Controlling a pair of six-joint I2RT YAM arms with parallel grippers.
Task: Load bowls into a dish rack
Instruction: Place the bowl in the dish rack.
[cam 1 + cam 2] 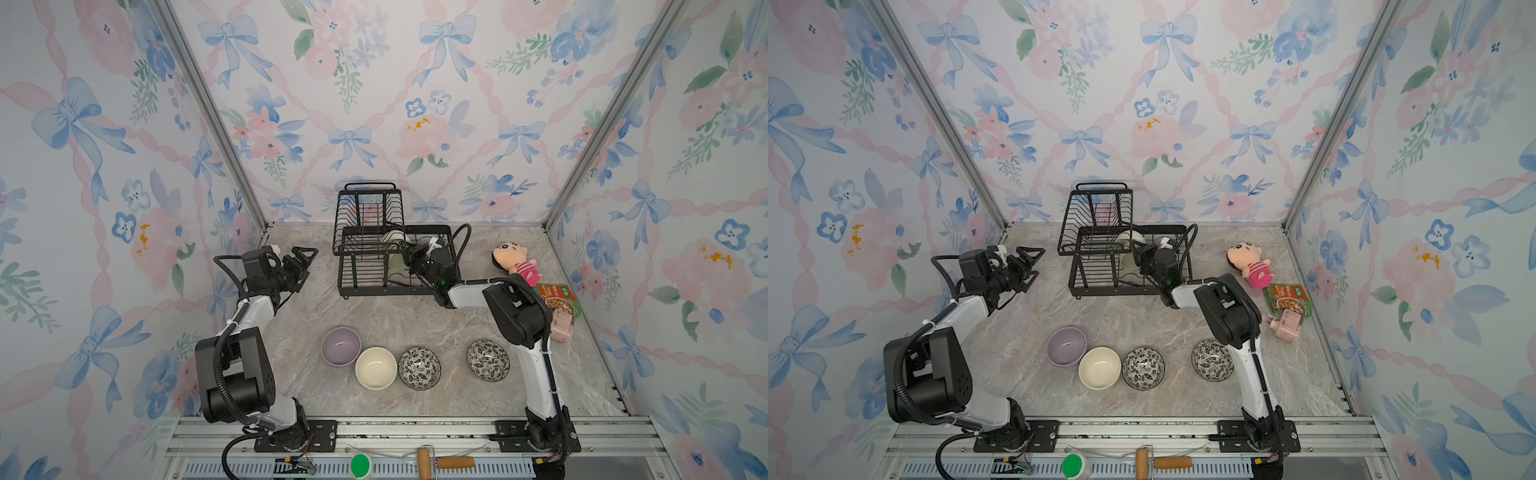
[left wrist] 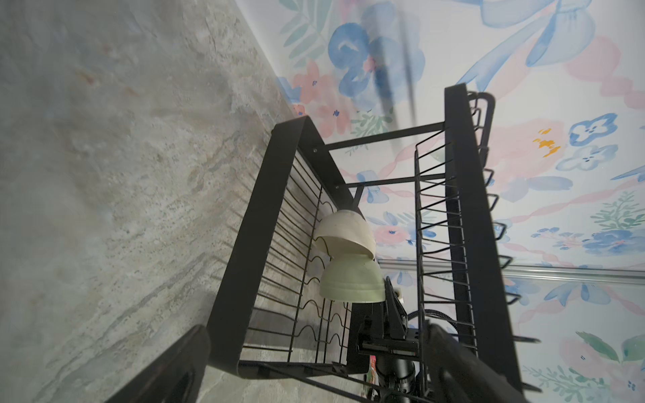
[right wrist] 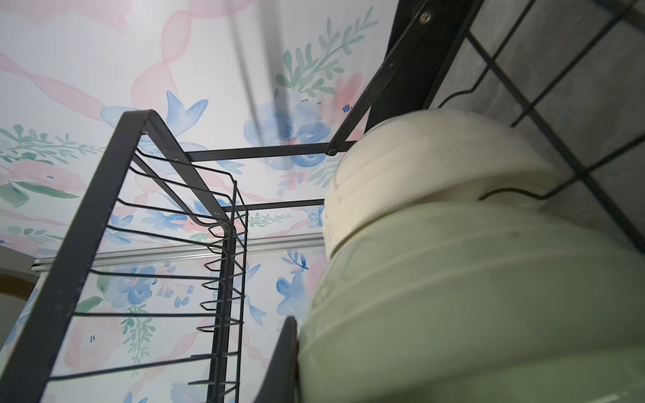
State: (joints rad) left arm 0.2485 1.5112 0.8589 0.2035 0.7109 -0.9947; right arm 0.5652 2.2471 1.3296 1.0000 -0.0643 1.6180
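Right gripper (image 1: 409, 257) grips the green bowl (image 2: 349, 279) inside the rack (image 2: 244, 244), against a cream bowl (image 2: 343, 230). Left gripper (image 1: 309, 266) hangs open, left of the rack. Four bowls (image 1: 376, 368) sit near.

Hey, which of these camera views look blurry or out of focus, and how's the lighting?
Right wrist view: the pale green bowl is so close it looks soft, the cream bowl behind it blurs too, while the dish rack wires are crisp. Left wrist view: both bowls are sharp, the near tabletop smears. Both top views: sharp and evenly lit, with only faint shadows.
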